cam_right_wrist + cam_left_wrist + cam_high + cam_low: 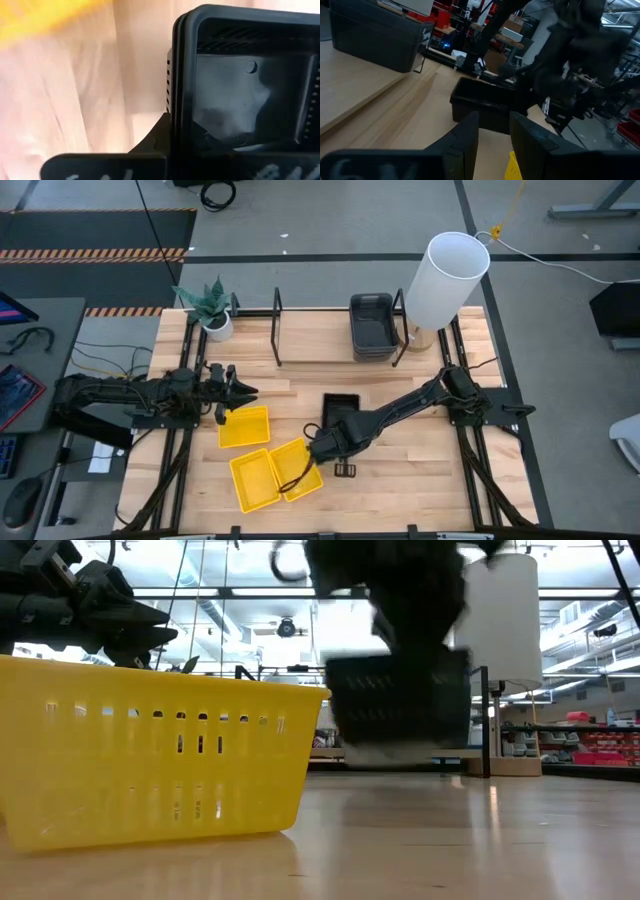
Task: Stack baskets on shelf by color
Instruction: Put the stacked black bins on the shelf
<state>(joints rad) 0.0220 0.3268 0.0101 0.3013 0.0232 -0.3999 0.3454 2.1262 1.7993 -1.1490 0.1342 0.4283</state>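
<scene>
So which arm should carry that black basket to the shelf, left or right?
Right. The right gripper already sits at the black slotted basket, one finger over its rim in the right wrist view, so it probably needs only to lift toward the shelf. The left gripper hovers by a yellow basket, farther away.

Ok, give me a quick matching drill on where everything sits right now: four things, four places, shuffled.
Things:
A. grey baskets
B. yellow baskets
C. black basket
D. potted plant

Places:
1. held by the right end effector
2. the table's far left corner
3. on the shelf
4. on the table near the left end effector

Pairs: A-3, B-4, C-1, D-2
</scene>
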